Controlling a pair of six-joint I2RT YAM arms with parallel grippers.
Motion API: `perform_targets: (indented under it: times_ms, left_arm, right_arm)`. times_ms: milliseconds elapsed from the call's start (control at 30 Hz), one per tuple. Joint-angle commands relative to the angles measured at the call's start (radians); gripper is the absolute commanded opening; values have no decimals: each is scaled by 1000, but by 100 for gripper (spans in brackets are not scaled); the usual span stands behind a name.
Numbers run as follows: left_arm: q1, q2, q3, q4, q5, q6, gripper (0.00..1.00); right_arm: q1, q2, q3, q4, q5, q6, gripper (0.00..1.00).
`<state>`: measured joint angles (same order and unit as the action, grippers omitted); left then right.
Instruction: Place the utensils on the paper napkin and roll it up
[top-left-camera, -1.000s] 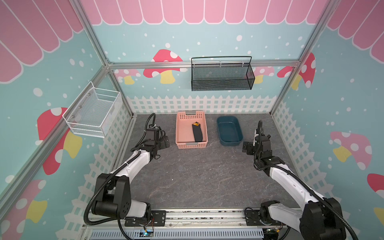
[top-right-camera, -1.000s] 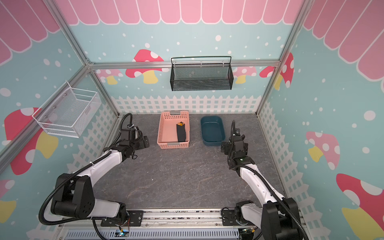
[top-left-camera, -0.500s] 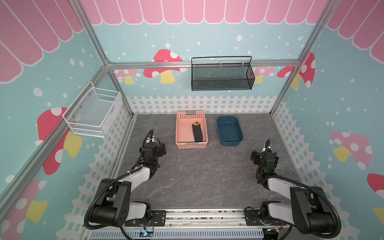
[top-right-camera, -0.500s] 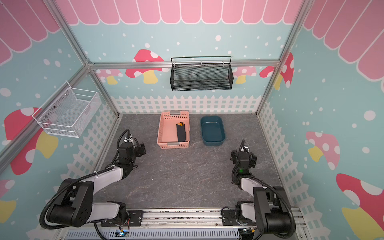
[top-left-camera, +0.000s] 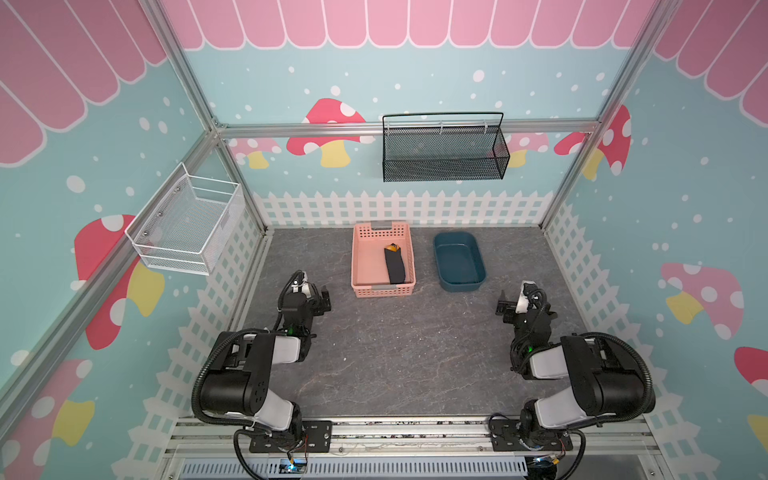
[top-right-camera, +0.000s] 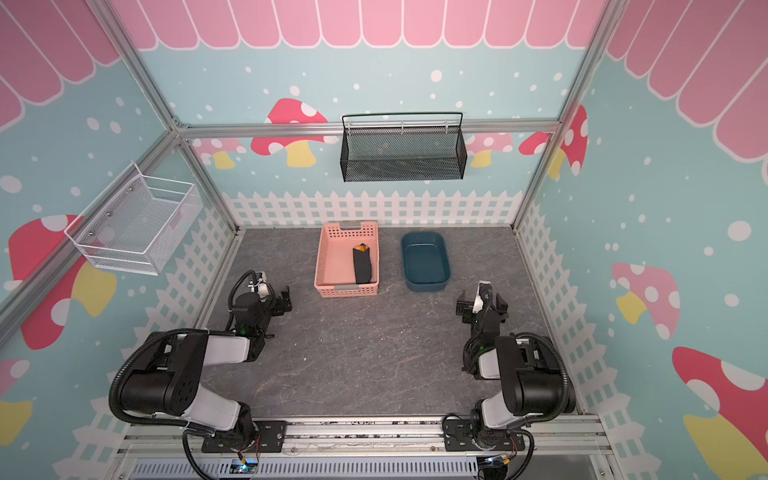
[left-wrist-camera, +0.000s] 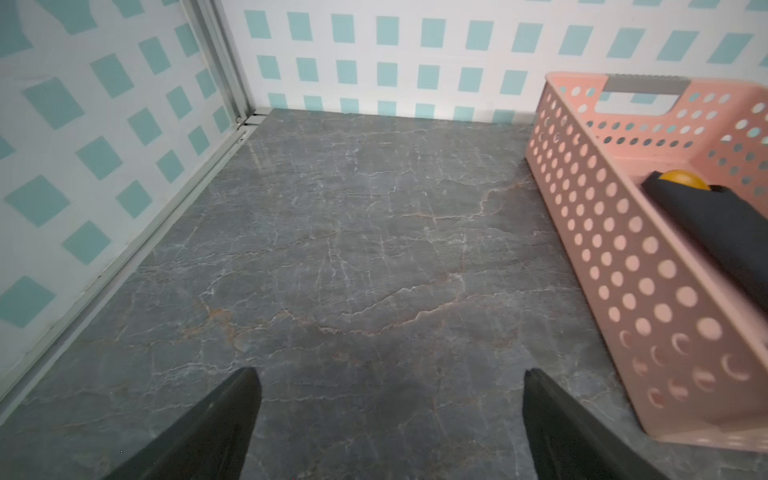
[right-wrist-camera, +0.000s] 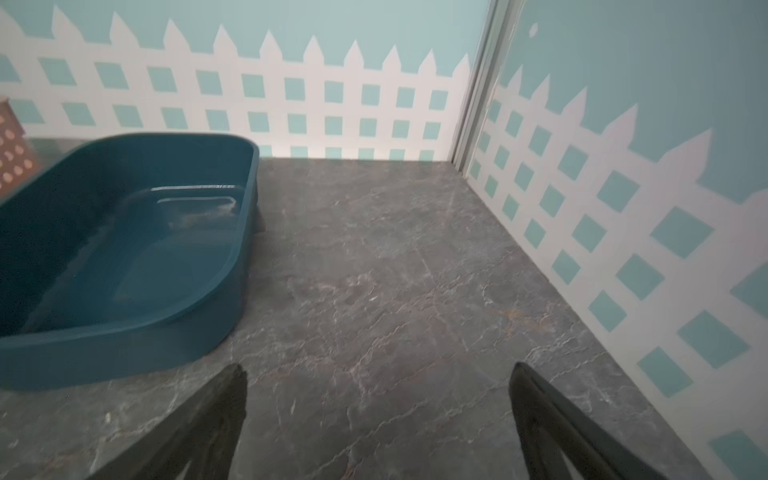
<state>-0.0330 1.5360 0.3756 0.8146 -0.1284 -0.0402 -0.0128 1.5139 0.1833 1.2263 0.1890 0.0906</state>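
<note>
Grey marbled tabletop (top-left-camera: 395, 353) is bare mid-scene in both top views.

Change over the last sec: both arms pulled back from the far side and now sit folded near the base rail, one at the left edge, one at the right.

- L side: left gripper (left-wrist-camera: 388, 371) has its jaws spread wide w/ nothing btwn them. Only bare table lies ahead, and the pink basket (left-wrist-camera: 623, 266) is off to its right.
- R side: right gripper (right-wrist-camera: 377, 365) is the same, wide apart and empty. The dark blue tub (right-wrist-camera: 124, 332) to its left holds nothing.
- The paper napkin (top-left-camera: 395, 266) is a tight black roll inside the basket, in the right half, long axis near-to-far. It hasn't shifted while the arms withdrew.
- Of the utensils (top-left-camera: 392, 247), only an orange-yellow tip pokes out the roll's far end. Can't tell which piece; the rest is hidden by the wrap.

Judgement: rolling is done, the bundle is dropped off and the arms are clear, so the task looks finished or v. close. The roll isn't visibly unwinding.
</note>
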Motion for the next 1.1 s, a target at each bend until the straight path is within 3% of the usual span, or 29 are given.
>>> perform_targets:
  times_ms: [0, 1067]
  left_arm:
    - [9, -6, 17, 49, 60, 20, 100]
    - [9, 0, 14, 68, 45, 18, 100]
  right_arm:
    - [-6, 15, -1, 131, -58, -50, 100]
    - [-6, 11, -3, 132, -62, -50, 100]
